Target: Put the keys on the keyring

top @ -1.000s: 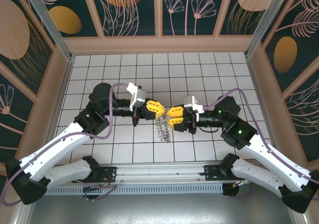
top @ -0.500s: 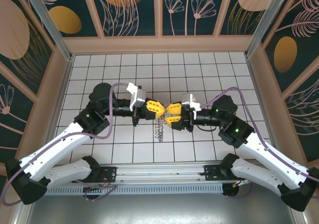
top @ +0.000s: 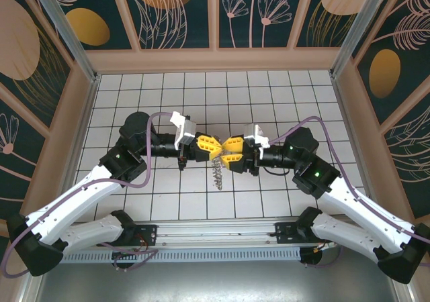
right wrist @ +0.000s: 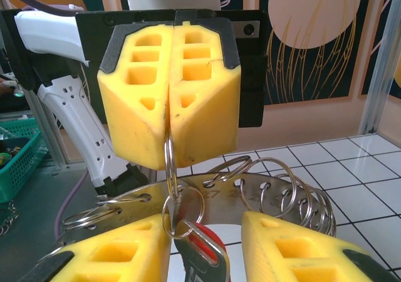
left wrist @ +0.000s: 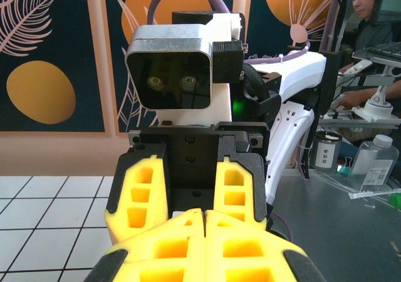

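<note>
The key point(right wrist: 210, 249) is hanging long axis downward on a small split ring point(right wrist: 182, 210), just below the left tool point(right wrist: 169, 141), which is clamping shut on a thin loop in front of the keyring point(right wrist: 263, 191). The right tool point(right wrist: 207, 235), the nearer one, is facing the left tool with its jaws partly apart astride the key, gripping nothing visibly.

We've got both arms nose to nose over the white tiled table point(top: 282, 87). The left gripper point(top: 213, 147) has its yellow fingers pressed together. The right gripper point(top: 226, 152) sits just beside it, fingers slightly parted. The keyring point(top: 216, 173) dangles edge-on beneath the two.
</note>
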